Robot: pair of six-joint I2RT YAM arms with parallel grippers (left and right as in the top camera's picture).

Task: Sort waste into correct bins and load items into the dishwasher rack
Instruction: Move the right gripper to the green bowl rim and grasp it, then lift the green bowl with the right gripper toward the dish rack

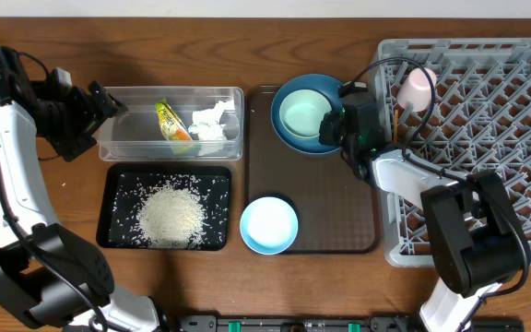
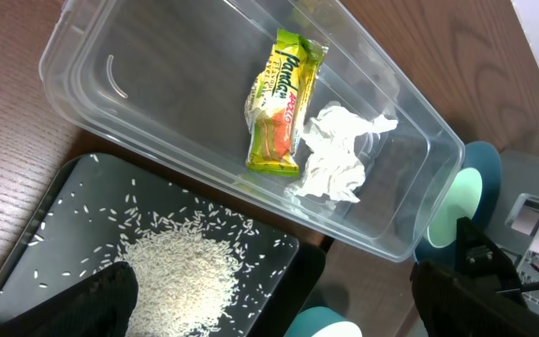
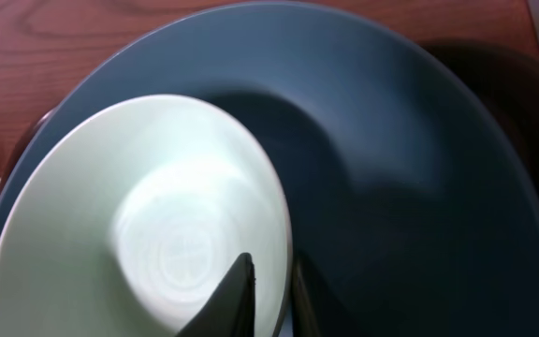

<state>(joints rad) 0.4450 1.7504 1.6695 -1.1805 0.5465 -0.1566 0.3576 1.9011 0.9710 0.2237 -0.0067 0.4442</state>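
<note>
Waste part looks pretty much done to me. The wrapper point(image 2: 284, 103) and the tissue point(image 2: 335, 154) both lie in the clear tub point(image 1: 132, 111), right in front of the left gripper point(image 2: 279, 290). The rice point(image 1: 169, 214) is heaped in the black tray point(image 1: 104, 212), just below that gripper's fingers. The left gripper has its fingers wide apart, holding nothing, hanging by the end of the tub.

Dishes are where the work is. Only the pink cup point(image 1: 417, 89) is in the rack point(image 1: 487, 111), close behind the right gripper point(image 3: 268, 281). That gripper is pinched onto the rim of the mint bowl point(image 3: 157, 234), with one finger inside the bowl and one outside. The bowl sits on the blue plate point(image 3: 419, 187), which spreads out under and around the gripper. Nothing looks lifted yet as far as I can tell.

So my guess is the mint bowl is the step in hand, then the plate. After that comes the white and blue bowl point(image 1: 268, 224), well away from the right gripper at the near end of the brown tray point(image 1: 330, 203). Can't really make out the chopsticks, so no idea on those.
</note>
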